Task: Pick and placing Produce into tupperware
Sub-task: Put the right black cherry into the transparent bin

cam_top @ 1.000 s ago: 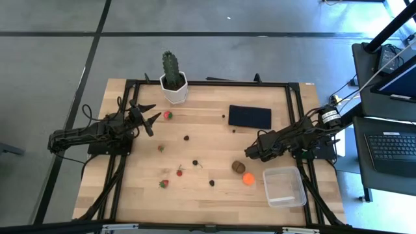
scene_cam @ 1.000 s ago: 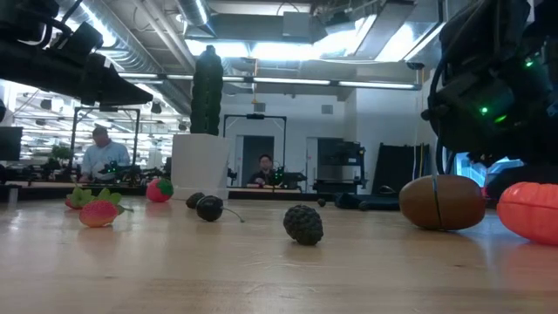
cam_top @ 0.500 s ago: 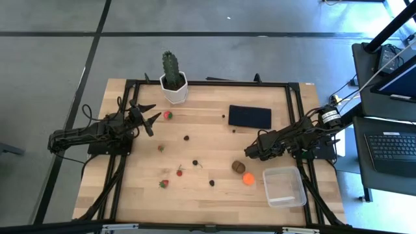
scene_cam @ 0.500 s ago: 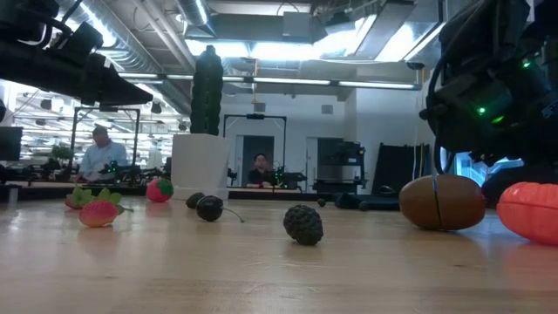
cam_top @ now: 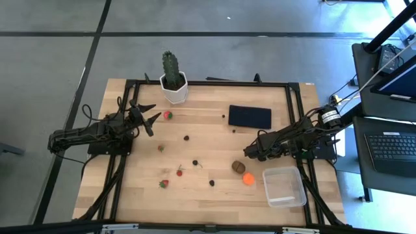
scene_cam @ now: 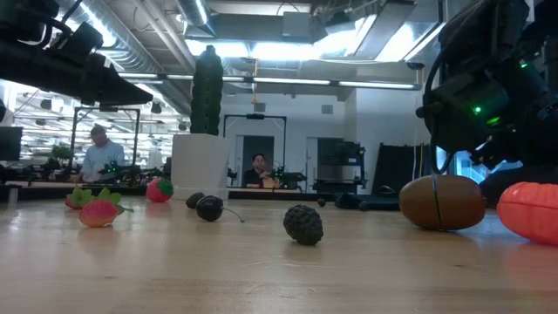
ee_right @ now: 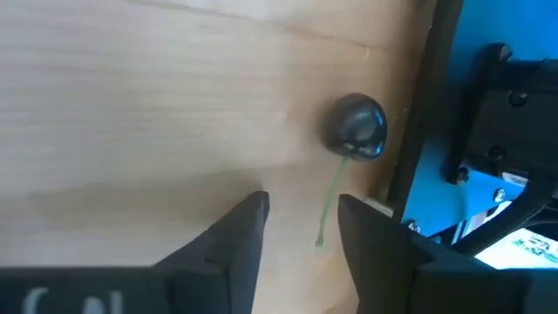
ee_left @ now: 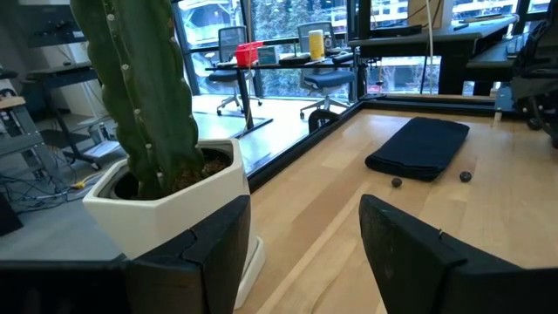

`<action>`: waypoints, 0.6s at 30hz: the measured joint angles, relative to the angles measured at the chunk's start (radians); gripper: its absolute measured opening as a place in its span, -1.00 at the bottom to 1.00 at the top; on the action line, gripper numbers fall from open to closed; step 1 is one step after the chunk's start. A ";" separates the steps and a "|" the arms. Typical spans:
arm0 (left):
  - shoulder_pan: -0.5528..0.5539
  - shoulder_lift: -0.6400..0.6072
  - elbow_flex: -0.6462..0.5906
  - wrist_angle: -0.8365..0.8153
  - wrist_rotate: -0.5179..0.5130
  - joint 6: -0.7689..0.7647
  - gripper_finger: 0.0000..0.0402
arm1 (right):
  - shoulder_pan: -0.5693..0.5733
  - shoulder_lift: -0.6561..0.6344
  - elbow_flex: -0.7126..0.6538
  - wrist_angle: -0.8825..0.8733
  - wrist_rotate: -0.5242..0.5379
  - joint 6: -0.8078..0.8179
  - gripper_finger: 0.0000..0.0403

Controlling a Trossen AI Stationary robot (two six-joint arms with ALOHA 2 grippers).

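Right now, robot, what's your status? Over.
Left gripper idle, open, beside cactus. Right gripper low at dark cherry, jaws astride its stem, gap showing. Tupperware empty. Nothing blocking.

- The orange ball [scene_cam: 532, 212] is cut off by the low view's right edge.
- Seen from above, the dark berries [cam_top: 194, 162] are too small to identify.
- The cactus [ee_left: 139, 87] top runs past the left wrist view's edge.
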 joint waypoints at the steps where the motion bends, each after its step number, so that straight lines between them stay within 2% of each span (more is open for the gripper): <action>1: 0.000 0.000 0.000 0.000 0.000 0.000 0.04 | 0.000 0.000 0.000 0.001 -0.002 0.000 -0.26; 18: 0.000 0.000 0.000 0.000 0.000 0.000 0.04 | 0.001 0.001 -0.002 0.011 -0.014 -0.001 -0.62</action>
